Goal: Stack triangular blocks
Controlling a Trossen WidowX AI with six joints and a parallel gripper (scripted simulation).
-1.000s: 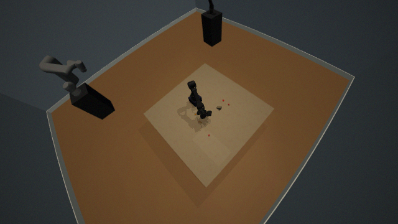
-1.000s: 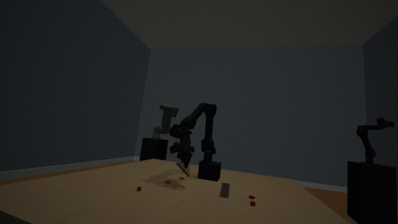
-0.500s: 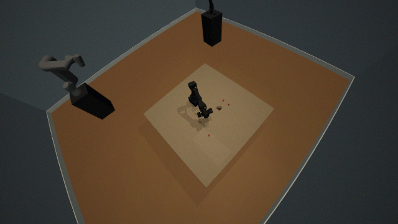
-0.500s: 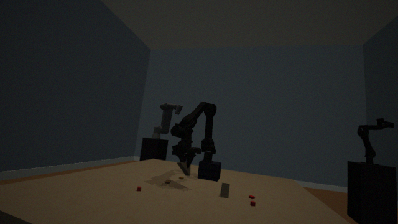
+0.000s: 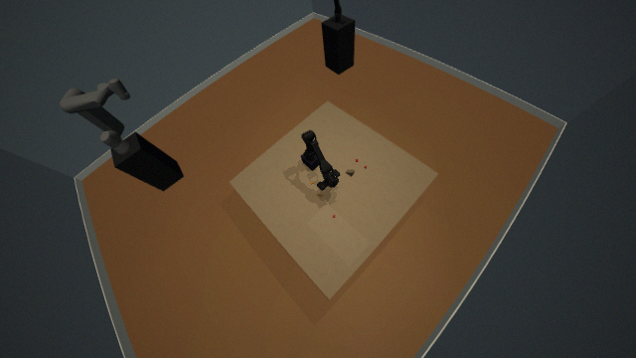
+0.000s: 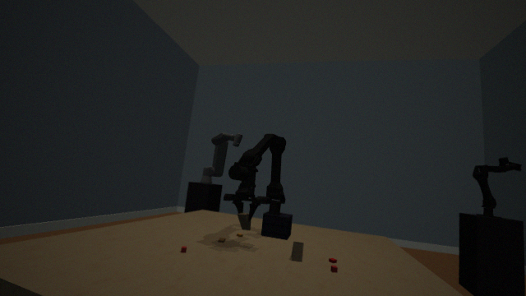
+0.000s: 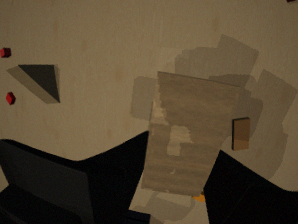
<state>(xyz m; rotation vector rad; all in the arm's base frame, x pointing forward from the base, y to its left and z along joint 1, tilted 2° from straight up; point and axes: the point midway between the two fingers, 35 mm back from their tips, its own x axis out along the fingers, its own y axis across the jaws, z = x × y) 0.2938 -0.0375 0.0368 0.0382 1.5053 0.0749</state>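
Observation:
My gripper (image 6: 246,211) (image 7: 176,141) (image 5: 324,185) is shut on one triangular block (image 6: 245,222) (image 7: 193,106), a pale wood-grained wedge. It holds the wedge pointing down, a little above the table (image 5: 393,199) (image 6: 123,267). The other triangular block (image 5: 350,172) (image 6: 297,251) (image 7: 41,82) rests on the table, apart from the gripper: to the right in the top and exterior views and at the left edge of the wrist view. Its sloped face looks dark.
Three small red cubes (image 6: 183,249) (image 6: 333,260) (image 6: 334,268) lie on the table, two of them close to the resting block. A small tan piece (image 6: 222,239) (image 7: 241,133) and an orange bit (image 6: 239,235) lie below the gripper. The arm's base (image 6: 276,225) stands just behind.

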